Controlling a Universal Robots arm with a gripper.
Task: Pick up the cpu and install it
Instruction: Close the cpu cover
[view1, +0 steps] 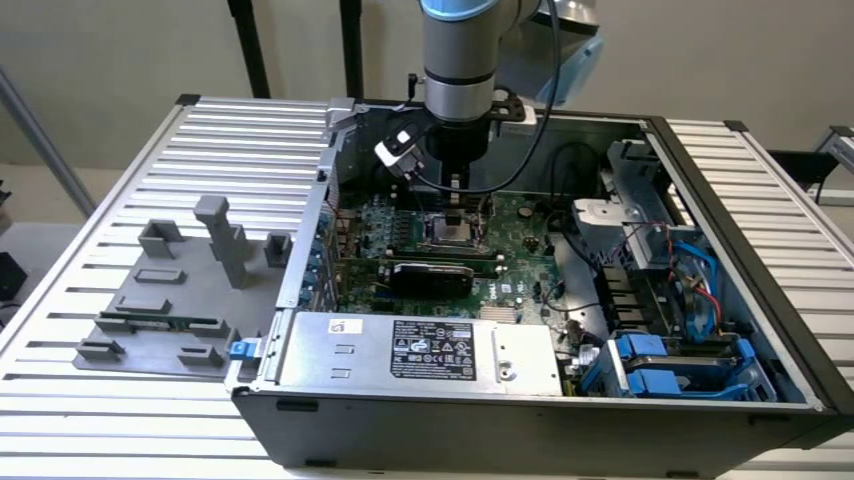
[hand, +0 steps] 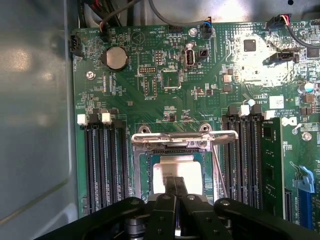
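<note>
Hanging straight above the socket frame (hand: 141, 167), the pincer (hand: 176, 186) has its two black fingers (hand: 171, 189) pressed together, with only a thin line between them and nothing pinched. Its tips are over the cpu (hand: 172, 167), which lies flat inside the socket frame with the silvery-grey top upward; I cannot tell whether the tips touch the metal or are just above it. The metal cover plate (hand: 185, 136) of the socket frame is lifted open, and a thin lever wire (hand: 218, 167) runs along one side of the frame. On both sides of the socket frame there are rows of black memory slots (hand: 102, 165), and just beyond one row a green memory stick (hand: 271, 165) is seated. A round coin battery (hand: 115, 58) sits on the green motherboard (hand: 150, 95), well apart from the socket frame. In the exterior view the arm (view1: 461, 60) stands vertical over the socket frame, inside the open computer case (view1: 534, 425). In front of the socket frame a grey power supply box (view1: 427, 350) with a label lies in the case, and to the exterior view's right of the frame are blue drive holders (view1: 667, 365). To the exterior view's left of the socket frame, outside the case, a grey holder tray (view1: 134, 345) rests on the ribbed tabletop (view1: 107, 430).
</note>
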